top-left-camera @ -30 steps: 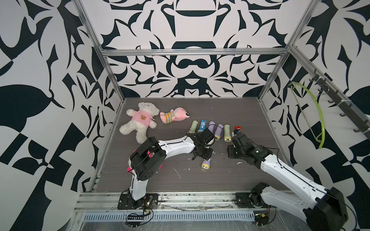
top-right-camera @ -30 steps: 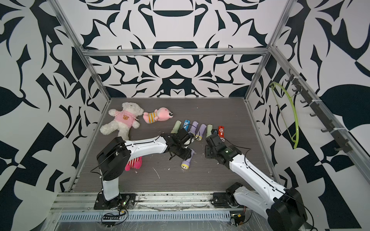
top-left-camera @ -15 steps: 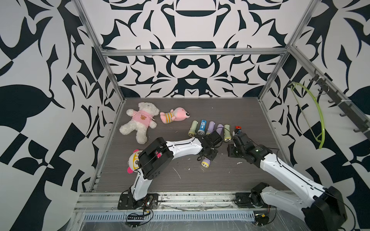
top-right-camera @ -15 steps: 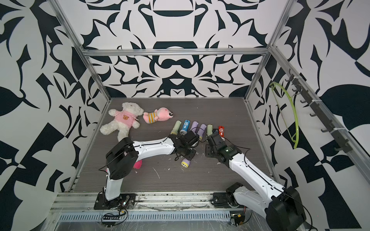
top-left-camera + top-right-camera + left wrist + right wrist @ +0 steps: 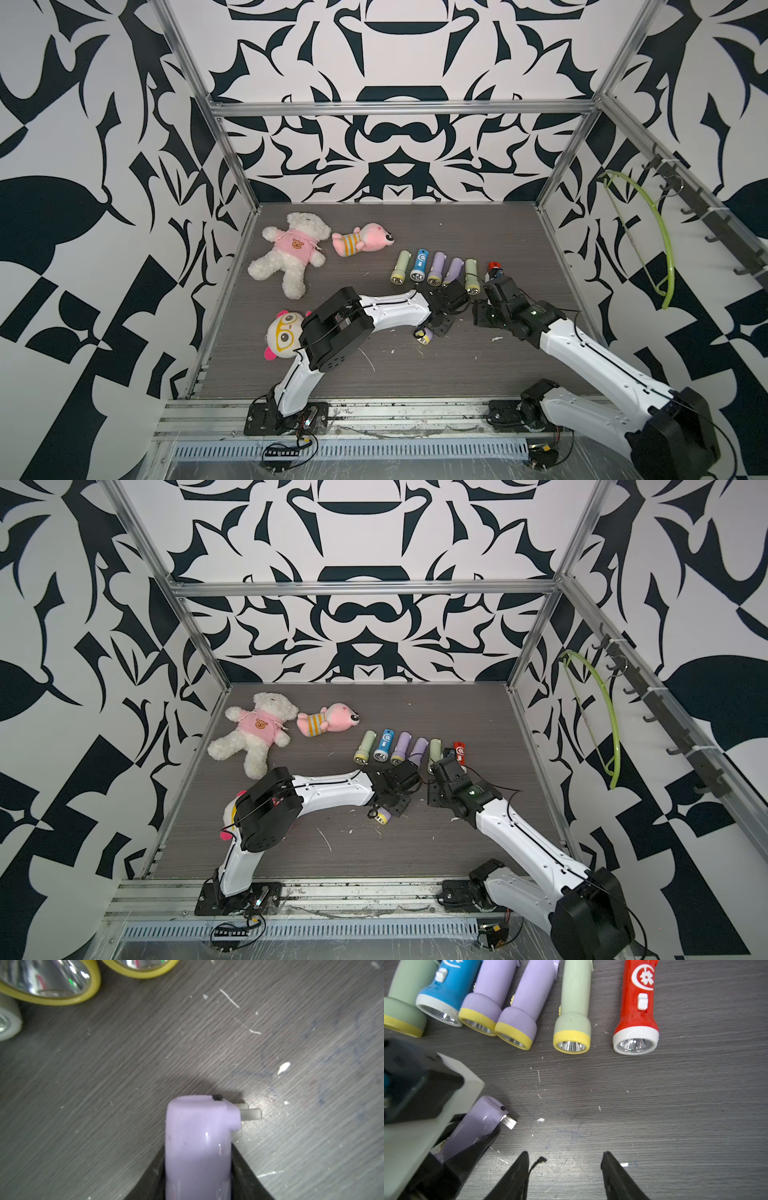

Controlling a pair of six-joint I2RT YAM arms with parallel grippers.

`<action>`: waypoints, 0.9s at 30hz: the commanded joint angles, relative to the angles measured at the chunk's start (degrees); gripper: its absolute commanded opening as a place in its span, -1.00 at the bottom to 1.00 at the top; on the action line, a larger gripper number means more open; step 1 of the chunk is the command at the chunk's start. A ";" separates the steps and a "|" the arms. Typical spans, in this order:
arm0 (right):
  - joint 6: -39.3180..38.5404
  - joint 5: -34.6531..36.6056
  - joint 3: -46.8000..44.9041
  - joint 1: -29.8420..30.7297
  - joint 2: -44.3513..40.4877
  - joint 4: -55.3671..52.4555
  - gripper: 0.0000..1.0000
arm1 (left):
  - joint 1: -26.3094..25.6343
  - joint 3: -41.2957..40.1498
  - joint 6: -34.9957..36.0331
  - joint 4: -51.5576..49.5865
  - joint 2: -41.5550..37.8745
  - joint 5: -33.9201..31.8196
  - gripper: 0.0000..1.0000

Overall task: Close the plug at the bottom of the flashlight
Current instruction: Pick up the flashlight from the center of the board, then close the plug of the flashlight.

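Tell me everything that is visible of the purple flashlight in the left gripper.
The purple flashlight looks like glossy lilac plastic, with a yellow rim round its lens end. At its bottom end, grey metal prongs stick out sideways: the plug is not yet closed. The left gripper clamps its body from both sides, low over the dark table.

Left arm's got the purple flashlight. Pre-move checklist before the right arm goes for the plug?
1. Grip: left gripper shut on the purple flashlight: ok.
2. Access: plug prongs stick out past the bottom end, clear of the left gripper: ok.
3. Plug closed: not ok.
4. Tool: right gripper open and empty: ok.
5. Clearance: row of flashlights lies apart from the held one: ok.
6. Which way the prongs fold in: cannot tell.
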 commanded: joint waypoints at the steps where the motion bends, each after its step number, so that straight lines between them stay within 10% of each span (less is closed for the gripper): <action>1: 0.78 0.02 0.01 -0.41 -0.34 0.69 0.16 | -0.06 -2.65 -0.18 -1.15 0.69 -0.82 -0.15; 15: -2.47 -4.06 0.44 -0.98 -6.64 2.66 0.16 | 0.12 -22.80 5.99 21.78 -26.31 2.98 -0.30; 27: -11.04 -28.10 4.28 -1.09 -11.13 11.38 0.16 | 2.03 -47.00 16.44 37.70 -59.31 14.22 -0.24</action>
